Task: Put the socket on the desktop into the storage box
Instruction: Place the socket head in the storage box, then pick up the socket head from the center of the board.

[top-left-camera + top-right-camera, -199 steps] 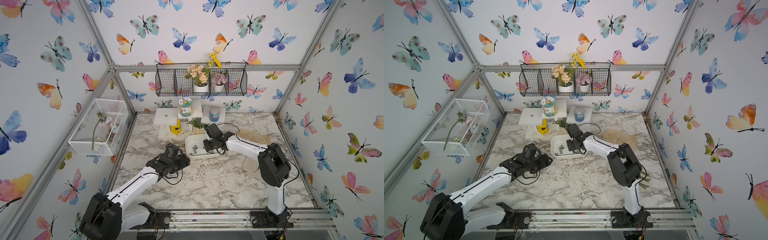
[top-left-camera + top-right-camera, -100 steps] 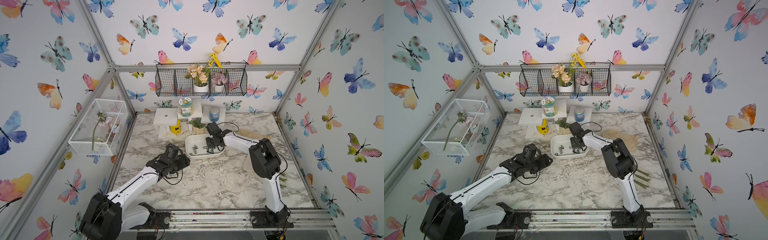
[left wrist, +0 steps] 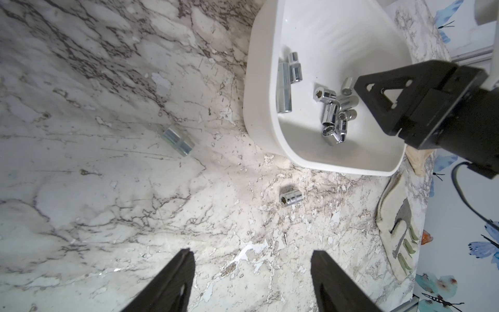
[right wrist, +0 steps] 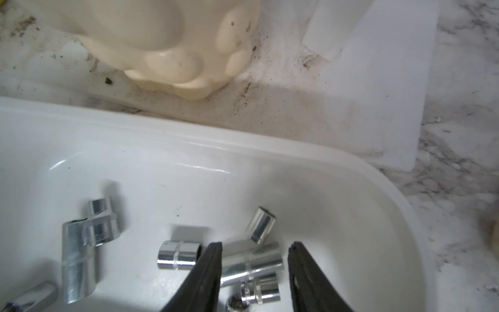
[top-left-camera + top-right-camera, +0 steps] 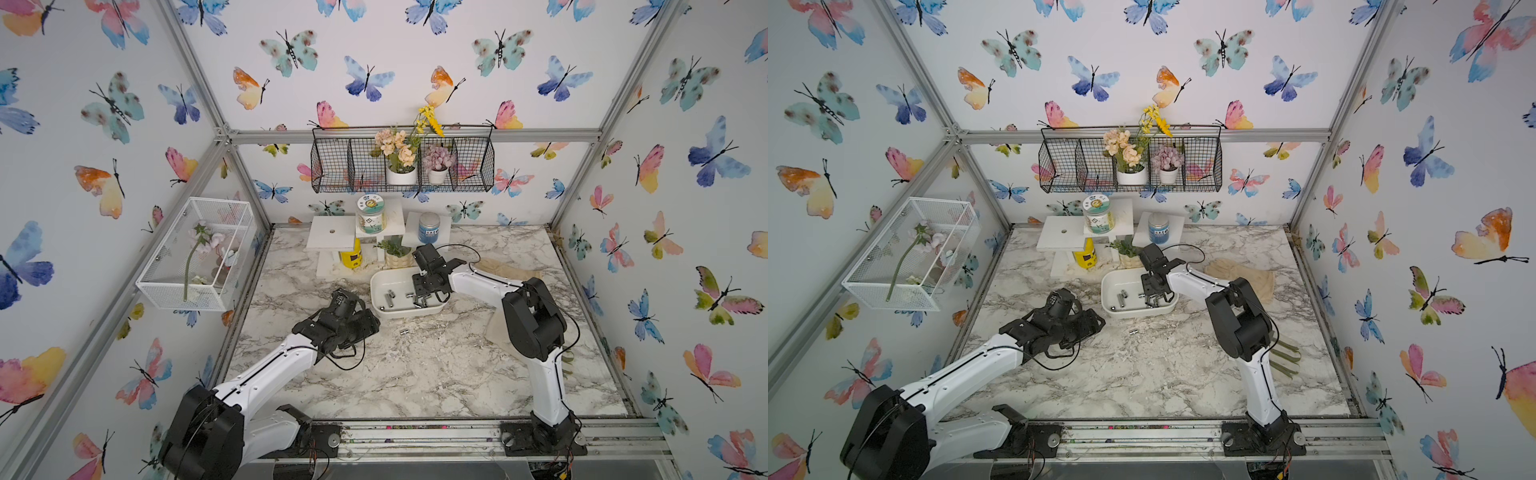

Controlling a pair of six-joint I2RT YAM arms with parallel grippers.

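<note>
**Desktop** [image 5: 415, 374] — white slab with grey veining, framed in aluminium. We logged bare marble from the left rail across the middle and front. The rear edge was crowded with white stands and jars, and a beige glove [image 5: 1258, 282] lay at the right.

**Sockets, storage box.** In the left wrist view we counted two on the desktop. A matt silver socket [image 3: 178, 141] lay well apart from the storage box [image 3: 259, 81]. A short chrome socket [image 3: 290, 198] lay on its side near the box wall, not touching it. The box was a glossy white tub with rounded corners; a cluster of chrome sockets [image 3: 334, 113] lay on its floor.

**Arms.** The left arm reached low from the front-left base. The left gripper [image 3: 251, 256] hung over bare marble near the chrome socket, fingers spread wide and empty. The right arm bent at the elbow and reached over the box — the right gripper [image 4: 255, 251] pointed down inside it. Its jaws were parted, and a socket lay on the floor between them, unpinched.
</note>
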